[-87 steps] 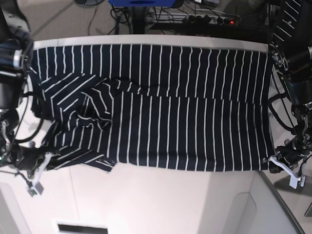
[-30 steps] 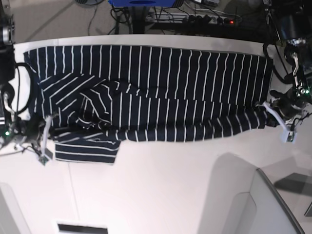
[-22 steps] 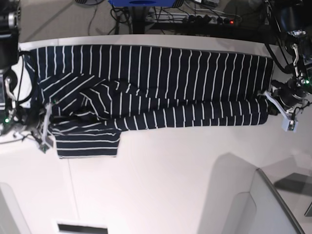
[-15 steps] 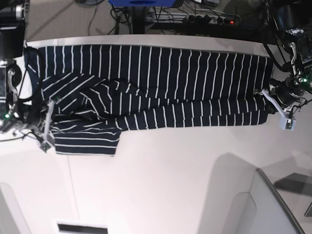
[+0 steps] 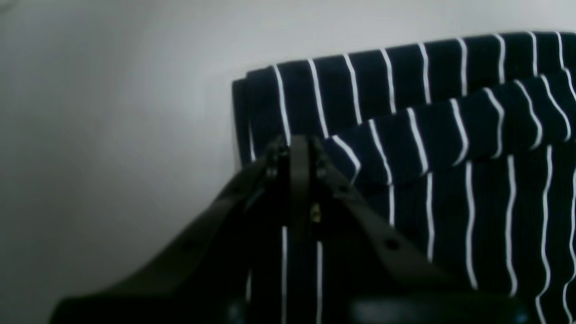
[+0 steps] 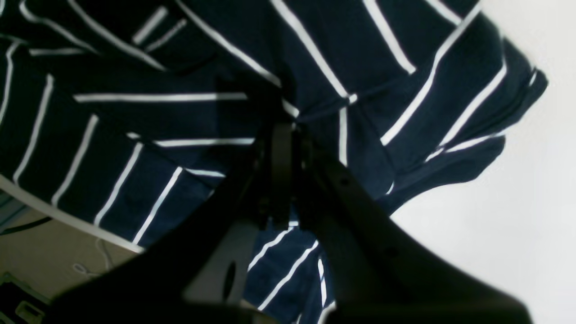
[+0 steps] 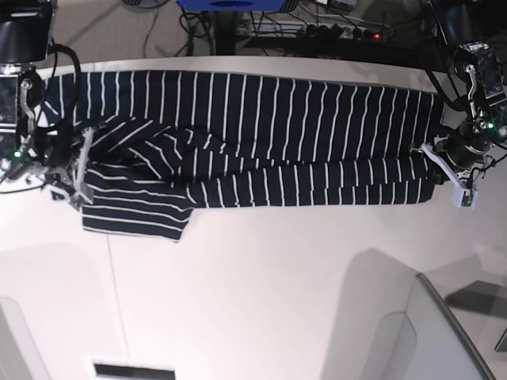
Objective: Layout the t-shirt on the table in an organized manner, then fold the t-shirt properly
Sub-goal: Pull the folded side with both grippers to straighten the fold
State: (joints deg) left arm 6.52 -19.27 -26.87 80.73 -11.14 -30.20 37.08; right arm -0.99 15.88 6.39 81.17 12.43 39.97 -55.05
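The dark navy t-shirt (image 7: pixel 261 119) with thin white stripes lies lengthwise along the far part of the white table (image 7: pixel 261 285), its near half doubled back over itself. One sleeve (image 7: pixel 139 214) sticks out flat toward me at the left. My left gripper (image 7: pixel 434 158) is shut on the folded hem corner at the shirt's right end; the left wrist view shows it (image 5: pixel 299 144) pinching the cloth (image 5: pixel 450 135) just above the tabletop (image 5: pixel 112 112). My right gripper (image 7: pixel 83 166) is shut on bunched cloth at the shoulder end, seen close up (image 6: pixel 281 130) against the stripes (image 6: pixel 135 112).
Cables and a power strip (image 7: pixel 341 32) lie on the floor beyond the far edge, beside a blue object (image 7: pixel 230 4). A raised white panel (image 7: pixel 396 317) stands at the near right and a dark slot (image 7: pixel 135 370) at the near edge. Floor (image 6: pixel 45 234) shows past the table's rim.
Both grippers have carried the shirt's near edge away from me toward the far edge, so the folded band is narrower. The left sleeve has shifted farther up the table with it.
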